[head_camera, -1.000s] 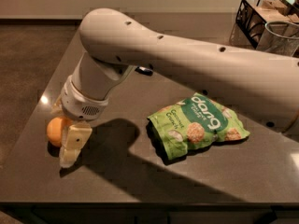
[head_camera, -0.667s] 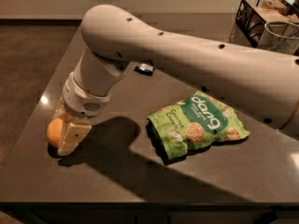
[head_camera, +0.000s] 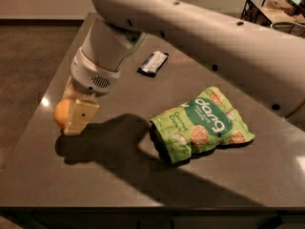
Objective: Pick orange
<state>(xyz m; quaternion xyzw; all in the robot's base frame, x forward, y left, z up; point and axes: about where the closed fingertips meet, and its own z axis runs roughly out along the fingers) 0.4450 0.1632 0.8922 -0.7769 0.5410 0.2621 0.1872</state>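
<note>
The orange (head_camera: 60, 113) is a small round orange fruit near the left edge of the dark table (head_camera: 119, 185). My gripper (head_camera: 70, 122) hangs from the big white arm (head_camera: 190, 27) and is shut on the orange. Its near cream finger (head_camera: 80, 116) covers the fruit's right side and the far finger is mostly hidden behind it. The orange is held clear above the tabletop, with a dark shadow under it.
A green snack bag (head_camera: 202, 123) lies at the table's middle right. A dark wrapped bar (head_camera: 153, 62) lies farther back. A black wire basket (head_camera: 274, 11) stands at the back right. The table's left edge is close beside the orange.
The gripper and the orange have moved together, up and slightly right in the view. The arm has risen and uncovered the wrapped bar. The bag has not moved.
</note>
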